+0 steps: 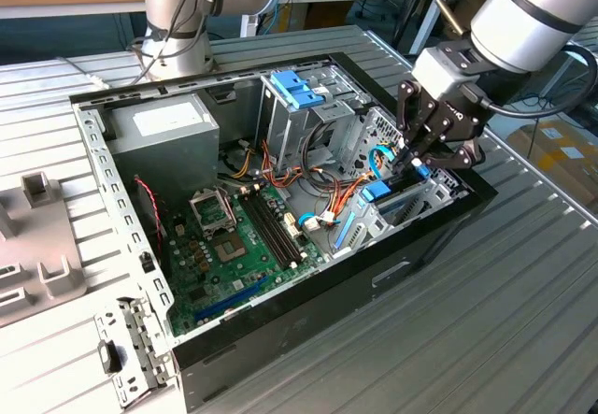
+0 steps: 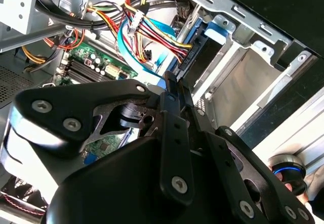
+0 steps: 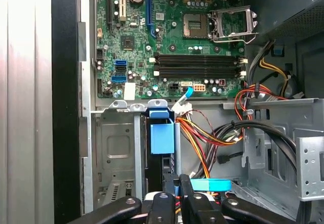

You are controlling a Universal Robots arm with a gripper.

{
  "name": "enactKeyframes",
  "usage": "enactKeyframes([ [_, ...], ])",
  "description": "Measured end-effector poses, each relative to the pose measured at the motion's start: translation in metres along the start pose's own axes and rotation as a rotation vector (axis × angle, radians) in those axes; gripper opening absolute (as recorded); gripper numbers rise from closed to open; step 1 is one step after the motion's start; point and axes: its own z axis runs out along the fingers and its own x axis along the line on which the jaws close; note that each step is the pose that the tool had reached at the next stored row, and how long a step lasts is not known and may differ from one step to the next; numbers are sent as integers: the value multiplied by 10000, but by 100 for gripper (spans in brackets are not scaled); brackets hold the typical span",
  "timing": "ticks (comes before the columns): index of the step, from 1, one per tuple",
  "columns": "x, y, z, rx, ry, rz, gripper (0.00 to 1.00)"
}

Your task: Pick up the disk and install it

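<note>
Gripper [image 1: 422, 159] reaches steeply down into open computer case [image 1: 439, 236], fingers pinched together on the blue cable by the disk [image 3: 162, 148]. Disk stands edgewise in metal drive bay [image 3: 116, 148]. Orange-red cable bundle [image 3: 202, 138] and motherboard [image 1: 234, 246] nearby.

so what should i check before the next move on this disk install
1. Computer case open, bays reachable: ok.
2. Disk standing edge-on in the drive cage slot: ok.
3. Disk pushed fully home: cannot tell.
4. Pincer in line with the disk's end: ok.
5. Pincer touching the disk: cannot tell.
6. Wire bundle away from the slot: not ok, it runs right beside the disk.
</note>
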Motion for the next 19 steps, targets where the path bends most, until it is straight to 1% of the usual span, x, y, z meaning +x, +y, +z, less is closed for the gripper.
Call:
enactKeyframes([
  [2, 3, -25, 24, -9, 10, -2, 16],
  [9, 13, -47, 63, -20, 10, -1, 16],
  [19, 28, -57, 94, -23, 9, -1, 16],
])
